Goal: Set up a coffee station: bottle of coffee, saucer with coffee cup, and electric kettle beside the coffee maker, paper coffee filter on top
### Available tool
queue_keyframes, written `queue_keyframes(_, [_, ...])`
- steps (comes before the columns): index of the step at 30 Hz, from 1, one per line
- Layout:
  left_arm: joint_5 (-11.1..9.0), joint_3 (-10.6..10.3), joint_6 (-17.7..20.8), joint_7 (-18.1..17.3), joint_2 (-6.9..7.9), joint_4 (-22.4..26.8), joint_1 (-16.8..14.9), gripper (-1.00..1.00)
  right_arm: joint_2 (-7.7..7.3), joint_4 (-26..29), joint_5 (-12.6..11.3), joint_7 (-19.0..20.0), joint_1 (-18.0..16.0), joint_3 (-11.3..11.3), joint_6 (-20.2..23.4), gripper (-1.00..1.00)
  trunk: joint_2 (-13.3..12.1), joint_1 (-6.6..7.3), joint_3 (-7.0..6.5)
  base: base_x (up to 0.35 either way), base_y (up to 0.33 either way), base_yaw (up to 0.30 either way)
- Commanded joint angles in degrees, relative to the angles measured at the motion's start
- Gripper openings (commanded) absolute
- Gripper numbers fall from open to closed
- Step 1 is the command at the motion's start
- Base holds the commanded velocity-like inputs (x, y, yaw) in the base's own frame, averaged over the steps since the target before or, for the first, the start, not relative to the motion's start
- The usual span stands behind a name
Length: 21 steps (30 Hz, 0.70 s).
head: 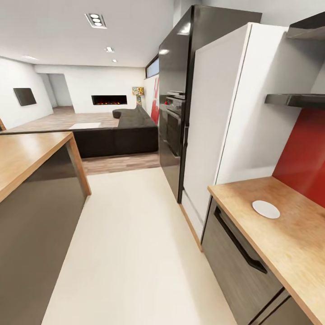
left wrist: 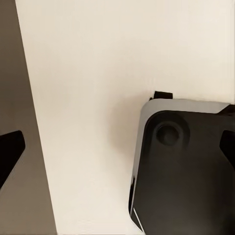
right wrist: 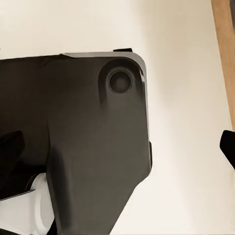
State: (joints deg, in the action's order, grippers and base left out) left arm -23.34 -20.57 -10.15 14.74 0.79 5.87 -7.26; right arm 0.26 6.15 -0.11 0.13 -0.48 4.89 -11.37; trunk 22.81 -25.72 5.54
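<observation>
The left end effector hangs over the pale floor; one dark fingertip sits at one edge of the left wrist view and another at the opposite edge, set wide apart with nothing between them. Under it lies the robot's black base with its rounded grey-edged corner.

The right end effector is spread the same way and holds nothing: one fingertip shows at the edge of the right wrist view, and the other side is a dark shape low at the opposite edge. The base lies beneath it too, with a strip of wooden edging beyond.

In the head view the saucer lies flat ahead and to the right on the beige surface; being round, it shows no long axis. The surface runs away along the red wall. Above it two dark kitchen shelf boards jut out beside a white cabinet.
</observation>
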Motion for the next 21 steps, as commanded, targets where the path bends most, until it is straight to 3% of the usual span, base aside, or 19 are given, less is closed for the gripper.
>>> queue_keyframes(1, [-0.5,-0.5,-0.1,0.2,0.01,0.0,0.0,1.00,0.02,-0.1,0.0,0.0,0.0,0.4,-0.2,1.00,0.1,-0.07,0.12,0.337,0.000,0.000])
queue_keyframes(10, [-0.6,-0.5,-0.1,0.2,0.01,0.0,0.0,1.00,0.00,-0.1,-0.2,0.0,0.0,0.6,-0.2,1.00,0.1,-0.07,0.00,0.336,0.013,-0.038])
queue_keyframes(21, [-0.6,-0.5,-0.1,0.2,0.01,0.0,0.0,1.00,0.00,-0.1,-0.2,-0.2,0.0,0.6,-0.2,1.00,0.1,-0.07,-0.33,0.323,0.137,-0.234])
